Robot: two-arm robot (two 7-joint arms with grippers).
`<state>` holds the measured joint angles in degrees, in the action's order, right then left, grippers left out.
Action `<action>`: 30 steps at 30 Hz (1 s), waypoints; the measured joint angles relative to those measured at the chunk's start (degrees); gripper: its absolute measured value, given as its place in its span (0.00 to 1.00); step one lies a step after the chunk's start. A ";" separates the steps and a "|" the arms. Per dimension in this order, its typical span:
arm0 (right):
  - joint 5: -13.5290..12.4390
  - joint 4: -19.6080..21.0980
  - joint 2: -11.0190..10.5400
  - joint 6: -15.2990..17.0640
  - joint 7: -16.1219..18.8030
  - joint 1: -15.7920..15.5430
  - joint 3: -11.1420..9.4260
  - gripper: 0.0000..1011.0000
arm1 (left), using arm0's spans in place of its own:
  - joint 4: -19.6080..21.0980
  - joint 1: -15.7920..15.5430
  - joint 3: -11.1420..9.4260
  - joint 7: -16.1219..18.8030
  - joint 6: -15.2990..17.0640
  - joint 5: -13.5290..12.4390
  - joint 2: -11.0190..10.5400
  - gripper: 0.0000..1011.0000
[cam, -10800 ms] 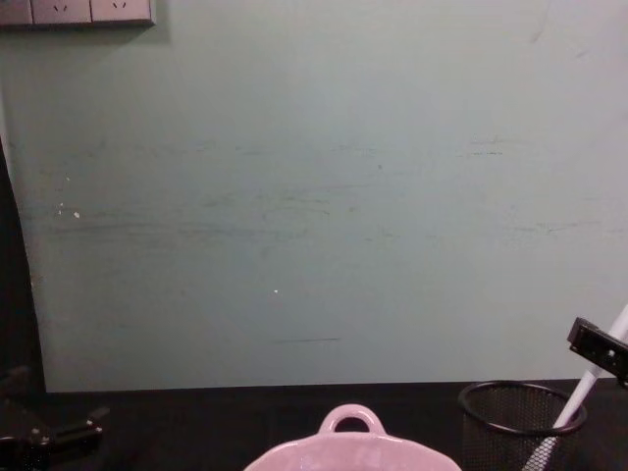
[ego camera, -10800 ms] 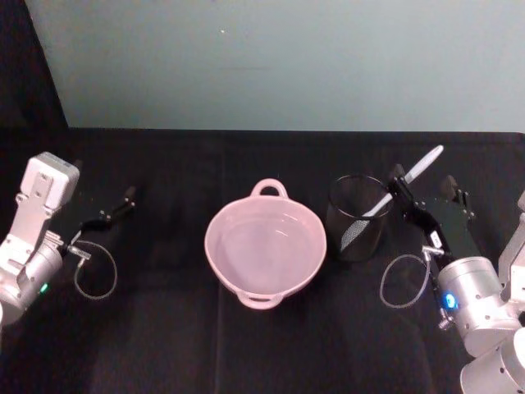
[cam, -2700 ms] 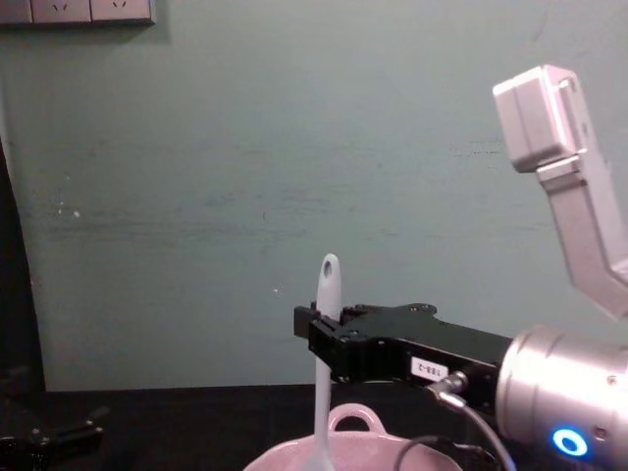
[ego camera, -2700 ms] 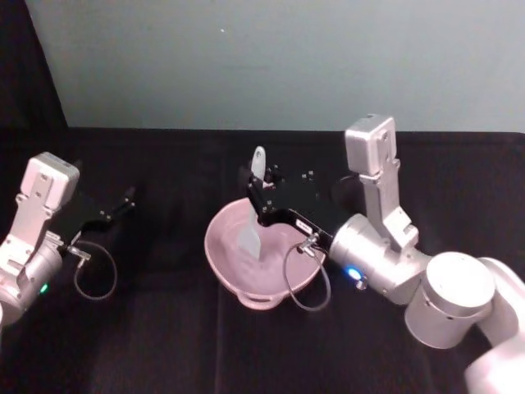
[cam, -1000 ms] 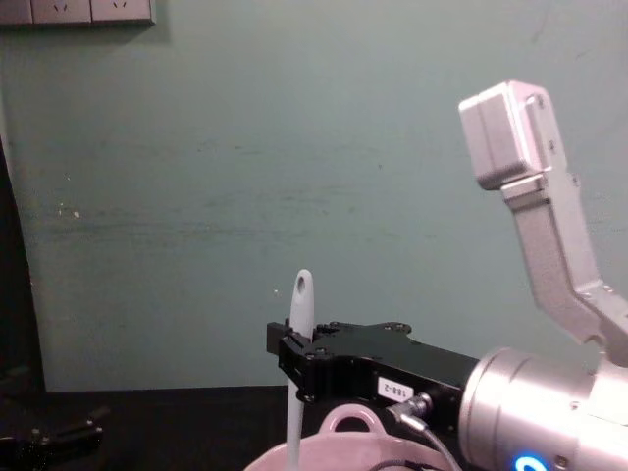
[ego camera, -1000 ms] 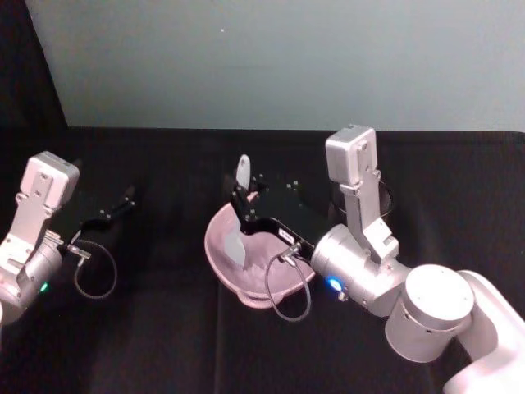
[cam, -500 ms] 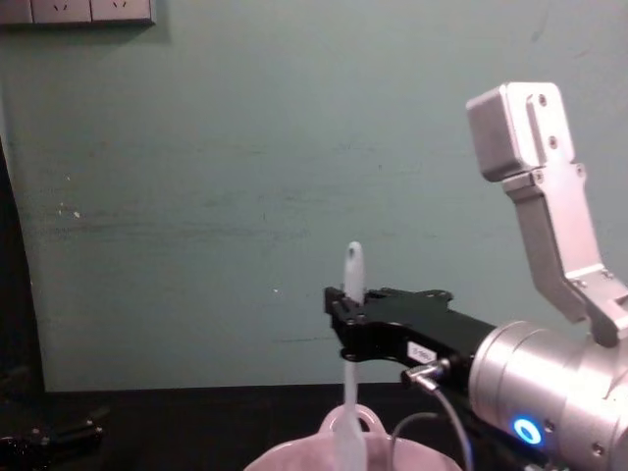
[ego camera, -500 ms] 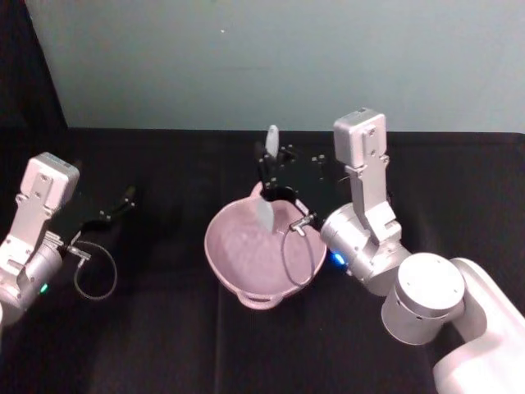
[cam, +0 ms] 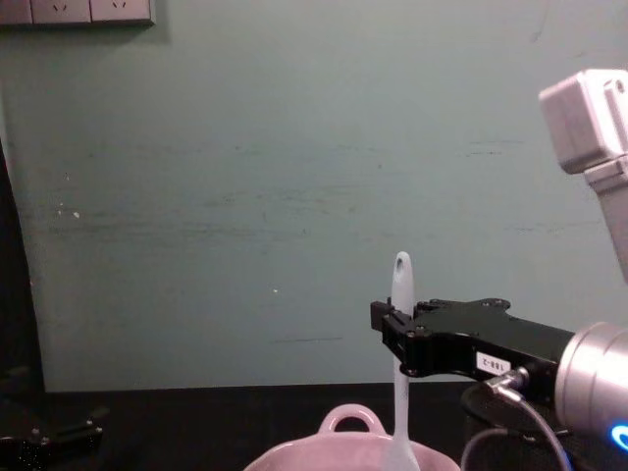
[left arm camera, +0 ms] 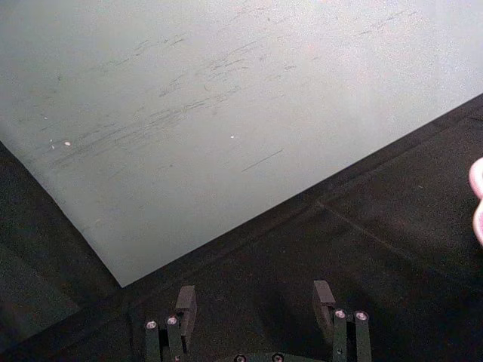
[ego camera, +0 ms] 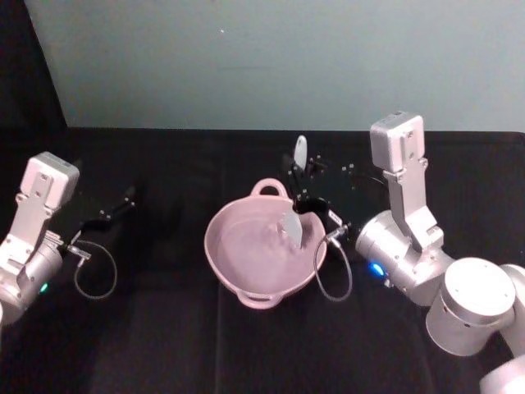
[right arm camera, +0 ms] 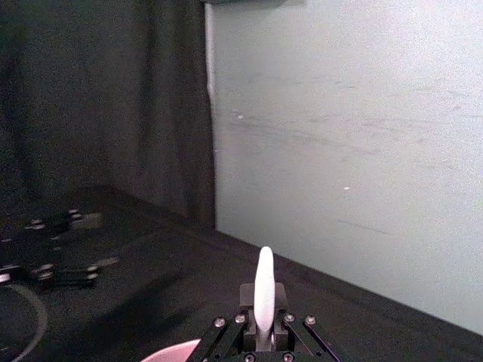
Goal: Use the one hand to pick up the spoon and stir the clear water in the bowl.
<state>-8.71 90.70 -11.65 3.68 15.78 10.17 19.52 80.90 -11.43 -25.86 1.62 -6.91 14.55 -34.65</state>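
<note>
The pale pink bowl (ego camera: 220,256) sits mid-table with water in it; its loop handle (cam: 349,420) faces the back wall. The white spoon (ego camera: 291,225) stands nearly upright, blade dipped in at the bowl's right side and its holed handle end (cam: 401,265) pointing up. My right gripper (ego camera: 300,185) reaches in from the right and is shut on the spoon's handle (right arm camera: 263,290), just above the rim. Far to the left, my left gripper (ego camera: 115,209) rests parked on the table, fingers (left arm camera: 185,302) apart with nothing between them.
A black cloth covers the table, which ends at a pale green wall (cam: 245,196). One cable loop (ego camera: 332,275) hangs from my right wrist by the bowl's right rim; another (ego camera: 94,275) lies beside the left arm. The bowl's edge (left arm camera: 478,200) shows from the left wrist.
Over the last second my right gripper has swept the spoon from the bowl's left side, past its back, to its right side. The left arm has stayed still.
</note>
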 joint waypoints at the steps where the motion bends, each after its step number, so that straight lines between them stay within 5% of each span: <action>1: -0.38 0.49 -0.25 0.27 0.45 -0.30 -0.02 0.12 | 0.00 0.00 0.00 0.00 0.00 0.00 0.00 1.00; 16: -4.83 4.56 -1.21 2.99 3.97 -2.75 4.44 0.12 | 0.00 0.00 0.00 0.00 0.00 0.00 0.00 1.00; 30: 0.09 -0.81 3.65 3.40 -3.64 0.90 5.65 0.12 | 0.00 0.00 0.00 0.00 0.00 0.00 0.00 1.00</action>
<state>-8.61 89.89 -7.99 7.07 12.14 11.07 25.17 80.90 -11.43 -25.86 1.62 -6.91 14.55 -34.65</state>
